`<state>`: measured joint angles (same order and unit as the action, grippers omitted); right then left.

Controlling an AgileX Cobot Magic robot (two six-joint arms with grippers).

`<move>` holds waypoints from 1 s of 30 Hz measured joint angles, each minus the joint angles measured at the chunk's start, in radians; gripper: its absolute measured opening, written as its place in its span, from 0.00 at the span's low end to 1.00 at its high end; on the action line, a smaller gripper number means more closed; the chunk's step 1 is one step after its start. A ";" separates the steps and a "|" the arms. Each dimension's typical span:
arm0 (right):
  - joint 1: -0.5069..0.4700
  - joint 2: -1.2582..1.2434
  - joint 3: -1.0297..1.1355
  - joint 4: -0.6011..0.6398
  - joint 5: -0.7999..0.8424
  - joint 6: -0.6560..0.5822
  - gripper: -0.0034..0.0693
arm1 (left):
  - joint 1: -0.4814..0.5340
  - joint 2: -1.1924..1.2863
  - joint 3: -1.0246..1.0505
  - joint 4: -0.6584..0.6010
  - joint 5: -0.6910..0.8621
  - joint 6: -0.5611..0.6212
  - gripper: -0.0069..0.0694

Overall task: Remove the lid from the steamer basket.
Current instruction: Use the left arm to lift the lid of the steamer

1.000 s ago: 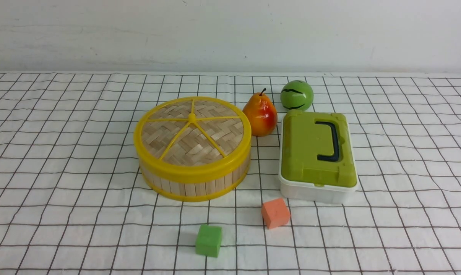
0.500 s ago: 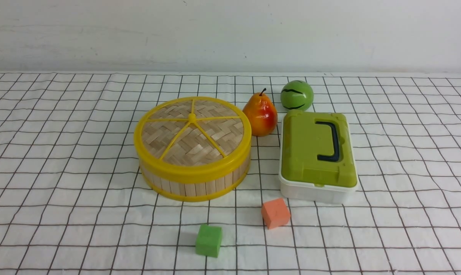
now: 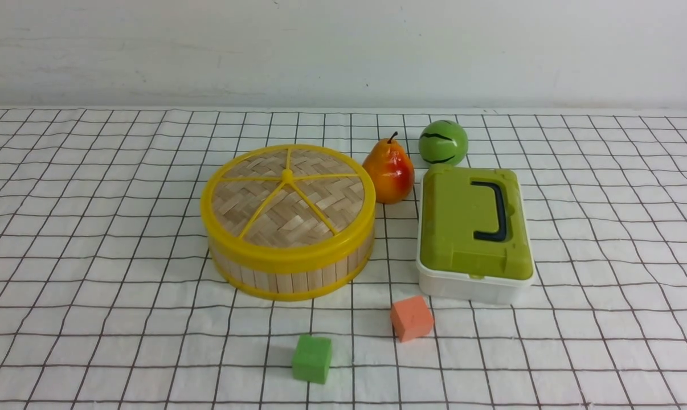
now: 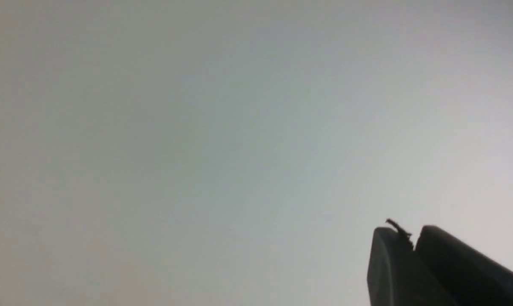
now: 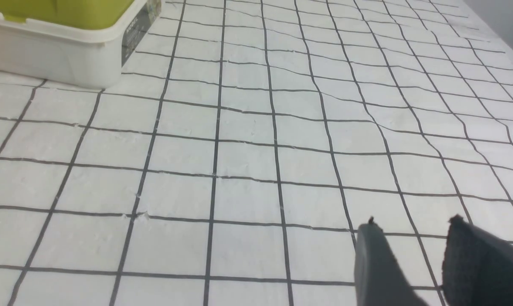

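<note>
The lid (image 3: 287, 196), a woven bamboo disc with a yellow rim, yellow spokes and a centre knob, sits closed on the steamer basket (image 3: 289, 276) at the middle of the checked cloth in the front view. Neither gripper shows in the front view. In the left wrist view my left gripper (image 4: 409, 233) has its jaws together and empty against a blank grey background. In the right wrist view my right gripper (image 5: 414, 223) is open and empty, low over bare cloth. The lid and basket do not show in either wrist view.
A pear (image 3: 388, 171) and a green striped ball (image 3: 442, 142) stand behind the basket to its right. A white box (image 3: 469, 287) with a green lid (image 3: 471, 222) lies to the right; it also shows in the right wrist view (image 5: 61, 59). An orange cube (image 3: 412, 318) and a green cube (image 3: 311, 357) lie in front.
A dark part at the bottom left corner of the front view has left the picture. The lid, the basket and the other objects have not moved.
</note>
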<state>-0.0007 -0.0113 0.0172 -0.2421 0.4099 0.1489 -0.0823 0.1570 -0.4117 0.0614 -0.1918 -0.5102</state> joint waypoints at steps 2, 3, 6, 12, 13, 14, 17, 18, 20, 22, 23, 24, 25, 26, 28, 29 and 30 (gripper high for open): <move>0.000 0.000 0.000 0.000 0.000 0.000 0.38 | 0.000 0.094 -0.054 0.011 0.159 0.000 0.19; 0.000 0.000 0.000 0.000 0.000 0.000 0.38 | 0.000 0.147 -0.075 0.022 0.227 0.000 0.20; 0.000 0.000 0.000 0.000 0.000 0.000 0.38 | 0.000 0.285 -0.089 0.060 0.338 0.011 0.20; 0.000 0.000 0.000 0.000 0.000 0.000 0.38 | 0.000 0.571 -0.089 0.055 0.390 0.015 0.20; 0.000 0.000 0.000 0.000 0.000 0.000 0.38 | 0.000 0.622 -0.091 0.042 0.395 0.015 0.20; 0.000 0.000 0.000 0.000 0.000 0.000 0.38 | 0.000 0.672 -0.098 0.020 0.407 0.015 0.21; 0.000 0.000 0.000 0.000 0.000 0.000 0.38 | -0.011 0.797 -0.150 -0.073 0.499 0.032 0.21; 0.000 0.000 0.000 0.000 0.000 0.000 0.38 | -0.021 0.818 -0.176 -0.092 0.535 0.044 0.21; 0.000 0.000 0.000 0.000 0.000 0.000 0.38 | -0.063 0.896 -0.264 -0.174 0.629 0.131 0.21; 0.000 0.000 0.000 0.000 0.000 0.000 0.38 | -0.086 0.926 -0.312 -0.209 0.666 0.181 0.21; 0.000 0.000 0.000 0.000 0.000 0.000 0.38 | -0.119 0.967 -0.383 -0.261 0.713 0.257 0.21; 0.000 0.000 0.000 0.000 0.000 0.000 0.38 | -0.141 0.998 -0.435 -0.300 0.744 0.311 0.21; 0.000 0.000 0.000 0.000 0.000 0.000 0.38 | -0.163 1.024 -0.487 -0.333 0.767 0.352 0.21; 0.000 0.000 0.000 0.000 0.000 0.000 0.38 | -0.185 1.072 -0.549 -0.381 0.806 0.421 0.21; 0.000 0.000 0.000 0.000 0.000 0.000 0.38 | -0.213 1.142 -0.640 -0.451 0.854 0.498 0.21; 0.000 0.000 0.000 0.000 0.000 0.000 0.38 | -0.218 1.158 -0.660 -0.457 0.866 0.510 0.21; 0.000 0.000 0.000 0.000 0.000 0.000 0.38 | -0.233 1.227 -0.742 -0.492 0.915 0.556 0.21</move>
<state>-0.0007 -0.0113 0.0172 -0.2421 0.4099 0.1489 -0.3155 1.3842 -1.1542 -0.4307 0.7236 0.0458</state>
